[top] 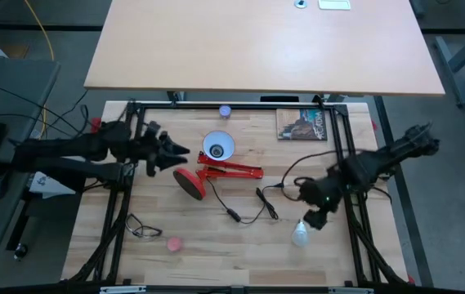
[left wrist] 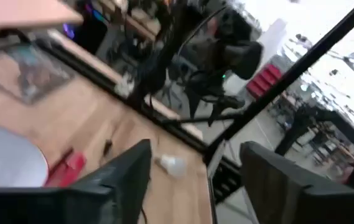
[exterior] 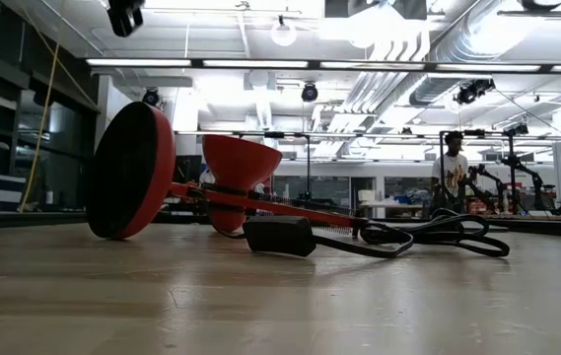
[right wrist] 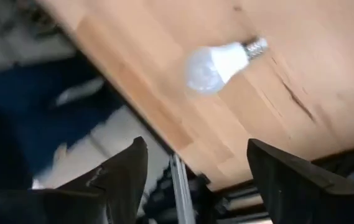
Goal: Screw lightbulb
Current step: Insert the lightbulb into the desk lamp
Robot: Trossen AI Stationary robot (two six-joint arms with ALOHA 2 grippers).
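Note:
The lightbulb is small and frosted white with a grey screw base, and lies on its side on the wooden table near the front right. It also shows in the right wrist view and in the left wrist view. My right gripper is open just beside and above the bulb, touching nothing. The red lamp lies tipped over at mid-table, with its shade opening upward and its round base on edge. My left gripper is open and empty just left of the shade.
The lamp's black cord and plug trail toward the right arm, and the adapter lies on the table. A small lavender round thing and a picture card lie at the back. Glasses and a pink object lie front left. A person stands far behind.

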